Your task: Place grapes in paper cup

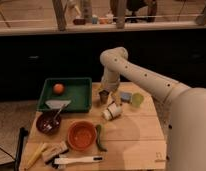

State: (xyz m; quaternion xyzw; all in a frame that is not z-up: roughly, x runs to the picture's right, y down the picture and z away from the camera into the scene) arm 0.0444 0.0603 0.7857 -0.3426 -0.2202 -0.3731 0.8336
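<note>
My gripper [111, 95] hangs from the white arm over the table's back edge, just right of the green tray. A small dark brownish lump [103, 96] that looks like the grapes is right at the gripper's left side. I cannot tell whether it is held or resting on the table. The white paper cup [112, 111] lies on its side on the table just in front of the gripper, a short way below the grapes.
A green tray [78, 100] at back left holds an orange fruit [58, 88] and a white object. A blue item [126, 96] and a yellow-green cup [137, 100] stand right of the gripper. A dark bowl [47, 121], an orange bowl [81, 135], a green item [100, 137] and a brush [78, 160] lie in front.
</note>
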